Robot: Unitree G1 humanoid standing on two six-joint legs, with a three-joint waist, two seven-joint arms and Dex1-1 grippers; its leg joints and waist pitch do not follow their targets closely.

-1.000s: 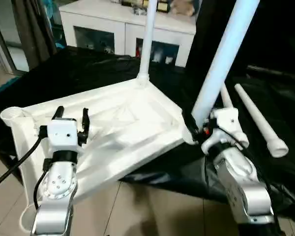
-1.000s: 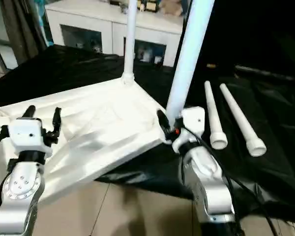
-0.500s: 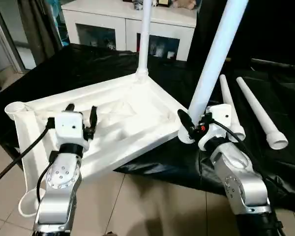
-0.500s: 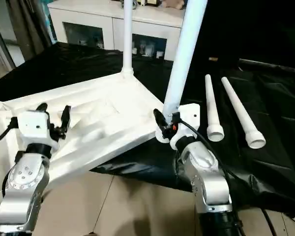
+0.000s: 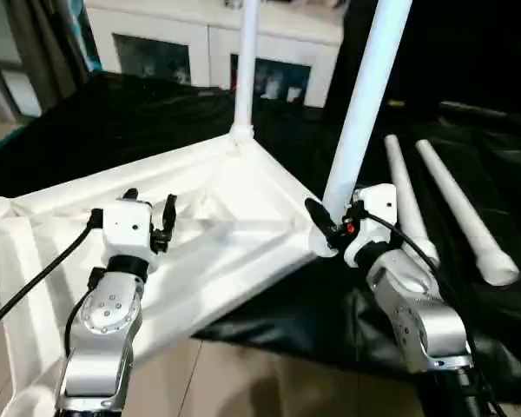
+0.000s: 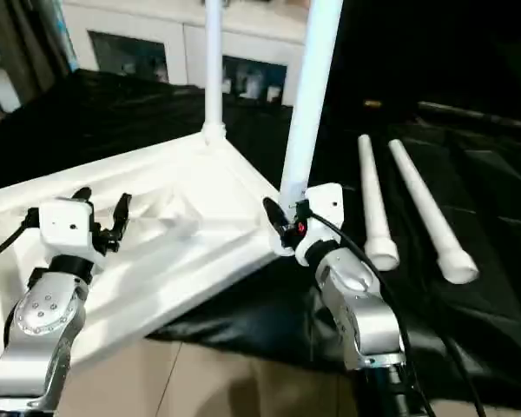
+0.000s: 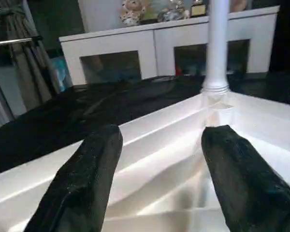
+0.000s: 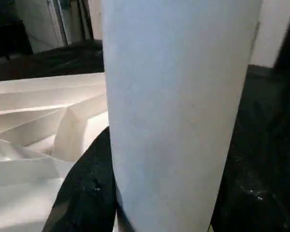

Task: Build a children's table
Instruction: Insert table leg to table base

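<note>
The upturned white plastic children's table (image 5: 234,226) lies on a black-draped tabletop (image 5: 113,122). The right gripper (image 5: 330,233) clamps a round white tube leg (image 5: 365,95), now nearer the corner; left fingers (image 7: 87,183) hover open, empty.

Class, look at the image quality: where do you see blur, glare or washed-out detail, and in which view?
Right wrist view: the held leg is so close it is a soft, featureless white column. Left wrist view: the near fingers are blurred, while the cabinet behind is sharper. Left eye view: the tabletop is washed out, its ribs faint, and the black cover shows glossy highlights.
</note>
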